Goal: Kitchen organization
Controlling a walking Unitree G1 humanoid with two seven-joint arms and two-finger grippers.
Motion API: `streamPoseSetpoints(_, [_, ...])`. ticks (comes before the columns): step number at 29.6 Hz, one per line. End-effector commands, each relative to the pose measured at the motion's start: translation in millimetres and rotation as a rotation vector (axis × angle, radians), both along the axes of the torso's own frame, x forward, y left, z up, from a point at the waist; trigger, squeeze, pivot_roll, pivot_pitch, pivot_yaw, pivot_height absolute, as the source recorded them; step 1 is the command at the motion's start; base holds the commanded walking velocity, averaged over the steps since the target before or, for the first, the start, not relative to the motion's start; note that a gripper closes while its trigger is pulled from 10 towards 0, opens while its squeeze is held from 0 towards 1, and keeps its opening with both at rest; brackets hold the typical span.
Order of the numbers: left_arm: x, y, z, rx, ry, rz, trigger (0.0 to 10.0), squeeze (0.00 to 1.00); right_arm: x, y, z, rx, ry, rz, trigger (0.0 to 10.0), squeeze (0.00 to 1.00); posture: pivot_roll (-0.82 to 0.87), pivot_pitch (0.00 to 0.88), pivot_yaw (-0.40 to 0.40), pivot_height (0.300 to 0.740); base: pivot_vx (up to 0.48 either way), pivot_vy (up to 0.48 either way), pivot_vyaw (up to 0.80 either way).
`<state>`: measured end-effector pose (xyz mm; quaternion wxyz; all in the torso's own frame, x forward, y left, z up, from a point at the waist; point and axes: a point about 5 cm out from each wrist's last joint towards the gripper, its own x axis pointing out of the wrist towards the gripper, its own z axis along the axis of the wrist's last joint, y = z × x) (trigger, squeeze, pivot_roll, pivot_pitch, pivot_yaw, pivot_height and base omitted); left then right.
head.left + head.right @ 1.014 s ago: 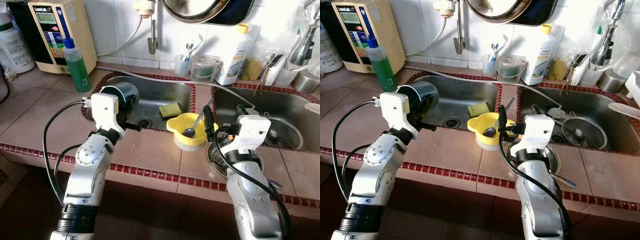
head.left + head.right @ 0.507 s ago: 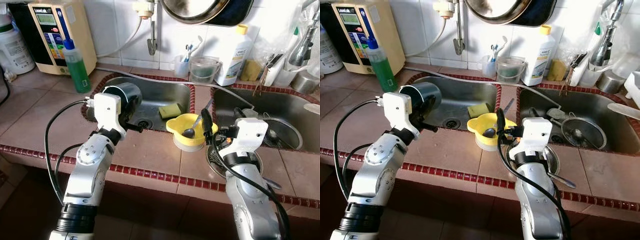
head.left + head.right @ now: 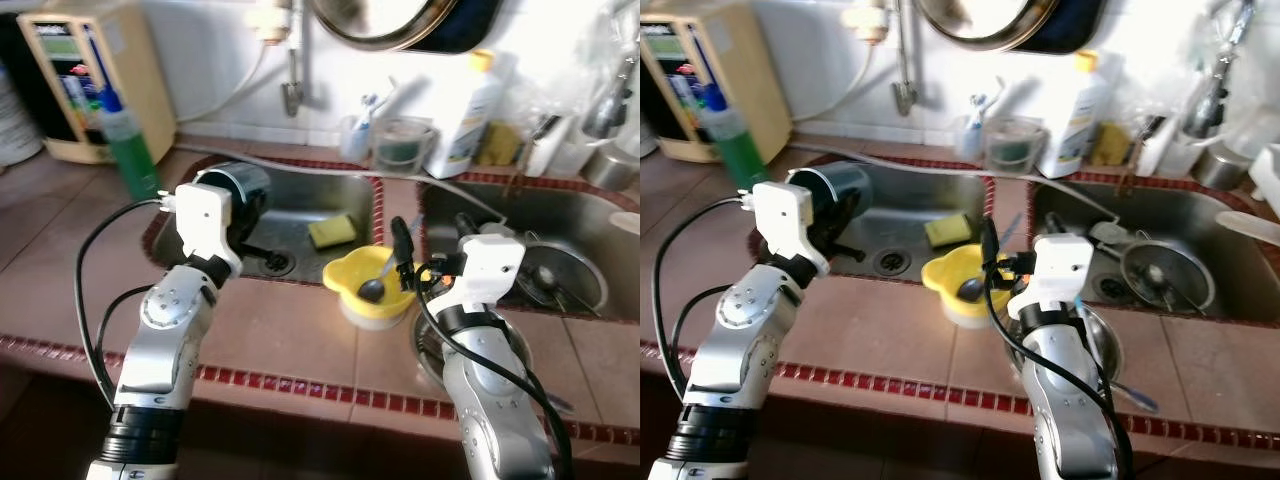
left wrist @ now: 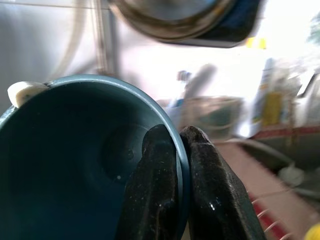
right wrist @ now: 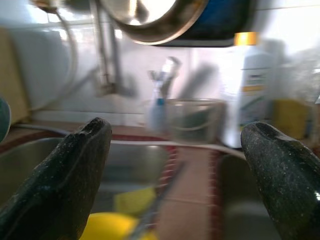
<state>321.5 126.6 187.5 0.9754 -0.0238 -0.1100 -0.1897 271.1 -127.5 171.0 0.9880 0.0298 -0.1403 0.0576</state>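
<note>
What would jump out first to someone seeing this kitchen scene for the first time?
Probably the left gripper, shut on the rim of a dark teal cup held at the near edge of the left sink. Next, the yellow bowl with a spoon in it, on the tiled ledge between the two sinks, with the open right gripper right beside it.

I hold a dark teal cup, round and deep, tipped on its side with its open mouth turned back toward my wrist; one finger sits inside the rim and one outside, pinching the wall. It hangs above the near left corner of the left sink basin. A yellow bowl with a metal spoon resting in it stands on the tiled ledge just off the basin's near right corner.
</note>
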Motion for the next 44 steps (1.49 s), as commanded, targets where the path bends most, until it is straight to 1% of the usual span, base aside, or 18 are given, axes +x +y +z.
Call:
streamPoseSetpoints(1, [-1.7,-5.0,4,0.003,-0.017,-0.032,10.0,0.00,-1.3,-2.4,4,-0.004,-0.016,-0.006,10.0,0.00,-0.12,0.000,0.023,0.740,0.000,0.000,0.00])
streamPoseSetpoints(4, [-2.9,-6.7,6,0.000,-0.040,-0.035,10.0,0.00,-1.3,-2.2,4,-0.005,-0.015,-0.004,10.0,0.00,-0.12,0.000,0.023,0.740,0.000,0.000,0.00])
streamPoseSetpoints(8, [-2.4,-9.3,5,-0.010,-0.022,-0.065,10.0,0.00,-1.7,-0.4,4,-0.012,-0.012,0.009,10.0,0.00,-0.12,0.000,0.020,0.740,0.000,0.000,0.00])
streamPoseSetpoints(10, [0.3,-9.5,6,0.017,-0.027,-0.072,10.0,0.00,-3.5,1.1,4,-0.019,-0.007,0.035,10.0,0.00,-0.13,0.000,0.024,0.740,0.000,0.000,0.00])
streamPoseSetpoints(12, [1.3,-9.5,5,0.026,-0.024,-0.076,10.0,0.00,-4.1,1.4,4,-0.021,-0.005,0.042,10.0,0.00,-0.13,0.000,0.024,0.740,0.000,0.000,0.00])
streamPoseSetpoints(16, [7.8,-12.6,3,0.072,-0.025,-0.121,10.0,0.00,-9.8,1.7,3,-0.036,0.016,0.088,10.0,0.00,-0.15,0.000,0.027,0.740,0.000,0.000,0.00])
streamPoseSetpoints(17, [8.9,-12.6,3,0.070,-0.019,-0.125,10.0,0.00,-10.5,1.8,3,-0.040,0.018,0.092,10.0,0.00,-0.15,0.000,0.027,0.740,0.000,0.000,0.00])
streamPoseSetpoints(19, [11.8,-12.3,3,0.094,-0.028,-0.128,10.0,0.00,-12.4,2.2,3,-0.052,0.021,0.102,10.0,0.00,-0.16,0.000,0.031,0.740,0.000,0.000,0.00])
streamPoseSetpoints(28, [22.7,-16.1,0,0.103,-0.015,-0.144,10.0,0.00,-16.5,2.6,4,-0.062,0.034,0.116,10.0,0.00,-0.18,0.001,0.034,0.740,0.000,0.000,0.00])
streamPoseSetpoints(30, [26.3,-18.7,-1,0.107,-0.016,-0.153,10.0,0.00,-17.9,3.9,5,-0.065,0.038,0.128,10.0,0.00,-0.19,0.003,0.038,0.740,0.000,0.000,0.00])
streamPoseSetpoints(36, [31.3,-20.7,-2,0.112,-0.013,-0.167,10.0,0.00,-20.9,6.8,5,-0.074,0.050,0.160,10.0,0.00,-0.20,0.006,0.040,0.740,0.000,0.000,0.00])
streamPoseSetpoints(41, [40.7,-24.0,1,0.145,-0.025,-0.173,10.0,0.00,-24.0,10.0,5,-0.082,0.070,0.188,10.0,0.00,-0.20,0.017,0.039,0.740,0.000,0.000,0.00])
streamPoseSetpoints(43, [45.5,-25.0,2,0.146,-0.021,-0.171,10.0,0.00,-25.5,11.3,3,-0.083,0.082,0.198,10.0,0.00,-0.20,0.023,0.038,0.740,0.000,0.000,0.00])
streamPoseSetpoints(44, [45.5,-25.0,2,0.146,-0.021,-0.171,10.0,0.00,-25.5,11.3,3,-0.083,0.082,0.198,10.0,0.00,-0.20,0.023,0.038,0.740,0.000,0.000,0.00])
